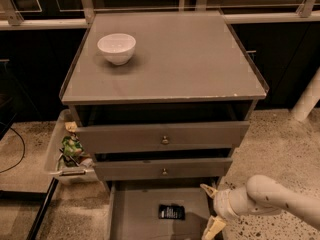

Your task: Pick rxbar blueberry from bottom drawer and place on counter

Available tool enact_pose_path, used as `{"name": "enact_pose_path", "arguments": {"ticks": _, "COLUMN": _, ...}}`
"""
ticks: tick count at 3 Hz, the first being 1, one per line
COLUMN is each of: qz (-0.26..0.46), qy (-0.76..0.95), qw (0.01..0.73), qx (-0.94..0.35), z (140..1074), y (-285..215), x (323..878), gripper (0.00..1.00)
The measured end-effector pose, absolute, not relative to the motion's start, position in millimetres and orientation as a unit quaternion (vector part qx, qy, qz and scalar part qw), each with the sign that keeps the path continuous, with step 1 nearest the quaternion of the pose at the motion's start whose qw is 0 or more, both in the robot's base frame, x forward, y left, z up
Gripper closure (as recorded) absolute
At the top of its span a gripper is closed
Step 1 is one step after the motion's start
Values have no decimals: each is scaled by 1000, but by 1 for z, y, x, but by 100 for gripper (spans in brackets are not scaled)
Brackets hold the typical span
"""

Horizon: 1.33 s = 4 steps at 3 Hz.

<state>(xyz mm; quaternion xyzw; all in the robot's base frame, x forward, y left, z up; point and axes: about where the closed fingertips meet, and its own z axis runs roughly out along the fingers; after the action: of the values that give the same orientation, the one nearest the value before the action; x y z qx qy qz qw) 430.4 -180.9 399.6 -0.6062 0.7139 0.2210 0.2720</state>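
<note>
The rxbar blueberry lies flat on the grey floor of the pulled-out bottom drawer, near its middle. My gripper hangs at the drawer's right side, to the right of the bar and apart from it, with its two pale fingers spread and nothing between them. The white arm reaches in from the lower right. The counter is the grey cabinet top above, with a chipped front rim.
A white bowl stands on the counter's back left. Two knobbed drawers sit above the bottom drawer, slightly out. A clear bin with snack bags hangs at the cabinet's left. A white post stands at right.
</note>
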Motion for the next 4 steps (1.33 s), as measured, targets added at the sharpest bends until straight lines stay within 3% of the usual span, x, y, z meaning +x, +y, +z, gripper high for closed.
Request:
{"name": "enact_pose_path", "arguments": {"ticks": 3, "qz": 191, "qy": 684, "qw": 286, "qx": -643, "z": 245, "y": -157, "x": 470, "gripper": 0}}
{"name": "enact_pose_path", "arguments": {"ticks": 4, "qz": 192, "qy": 686, "qw": 283, "qx": -643, "z": 241, "y": -156, "x": 471, "gripper": 0}}
